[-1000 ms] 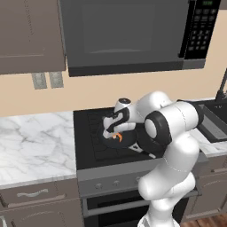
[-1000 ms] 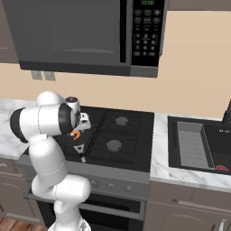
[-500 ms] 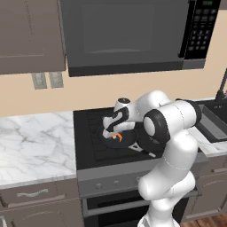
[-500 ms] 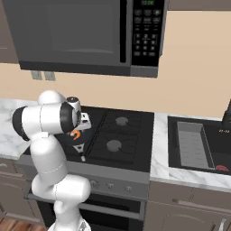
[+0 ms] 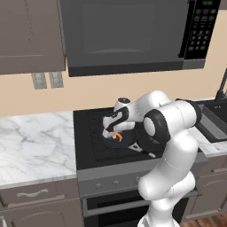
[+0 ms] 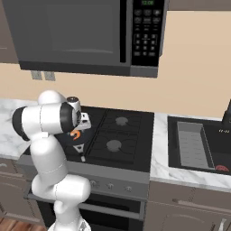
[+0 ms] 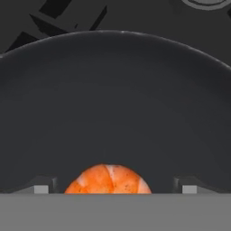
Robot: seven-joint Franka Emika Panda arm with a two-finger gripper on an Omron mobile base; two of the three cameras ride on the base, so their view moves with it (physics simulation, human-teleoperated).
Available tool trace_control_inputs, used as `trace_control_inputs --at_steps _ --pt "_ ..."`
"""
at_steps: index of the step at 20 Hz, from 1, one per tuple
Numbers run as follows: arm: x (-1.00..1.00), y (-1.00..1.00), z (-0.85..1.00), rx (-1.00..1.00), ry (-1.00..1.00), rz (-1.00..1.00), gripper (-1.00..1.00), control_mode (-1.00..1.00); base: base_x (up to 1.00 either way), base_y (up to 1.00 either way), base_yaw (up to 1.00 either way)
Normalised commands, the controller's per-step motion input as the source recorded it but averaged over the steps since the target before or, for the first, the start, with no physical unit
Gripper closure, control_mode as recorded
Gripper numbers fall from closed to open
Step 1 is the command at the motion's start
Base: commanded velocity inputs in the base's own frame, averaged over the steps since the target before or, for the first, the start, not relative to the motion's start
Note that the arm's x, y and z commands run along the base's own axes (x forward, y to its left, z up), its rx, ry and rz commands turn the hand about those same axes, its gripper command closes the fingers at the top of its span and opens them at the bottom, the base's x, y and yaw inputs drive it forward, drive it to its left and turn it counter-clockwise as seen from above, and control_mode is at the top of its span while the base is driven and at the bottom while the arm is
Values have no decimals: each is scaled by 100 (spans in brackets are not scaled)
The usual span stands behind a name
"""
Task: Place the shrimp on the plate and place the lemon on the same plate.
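Shrimp (image 7: 108,179), orange and curled with pale bands, lay on the dark floor of a black frying pan (image 7: 113,103), seen close in the hand view between the two finger tips (image 7: 41,187), which stood well apart on either side of it with a clear gap to each; the gripper (image 7: 113,188) was spread wide and held nothing. From the left base camera the shrimp (image 5: 116,137) showed as a small orange curl inside the pan (image 5: 126,141), which sat on the black stovetop (image 5: 91,137) toward its front, the pan handle (image 5: 145,150) running off toward the front right. The gripper (image 5: 111,131) hung low just over the pan, right above the shrimp, the white arm (image 5: 170,128) bent forward over the stove. From the right base camera the shrimp (image 6: 76,134) sat just beside the hand, the gripper (image 6: 80,127) close over the pan (image 6: 67,140) at the near left corner of the stovetop (image 6: 117,135), whose burners (image 6: 113,145) lay to the right. Whether the finger tips touched the pan floor could not be told. Marble counter (image 5: 31,142) ran left of the stove; a sink (image 6: 198,144) with a small red item (image 6: 222,168) in its near corner lay to the right; a microwave (image 6: 85,34) hung above the stove
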Motion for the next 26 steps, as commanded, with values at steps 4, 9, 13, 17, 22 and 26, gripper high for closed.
trace_control_inputs --at_steps 4,9,13,17,22,26 --pt "-17 0 -7 1 0 -2 -100 -100 0 0 0" --pt "-22 6 -12 0 0 -5 100 -100 0 0 0" --pt "-12 18 -23 0 6 -6 100 -100 0 0 0" --pt "-1 7 -24 0 6 -4 100 -100 0 0 0" --pt "-1 0 -18 0 5 0 100 -100 0 0 0" --pt "-7 0 -2 3 1 0 100 -100 0 0 0"
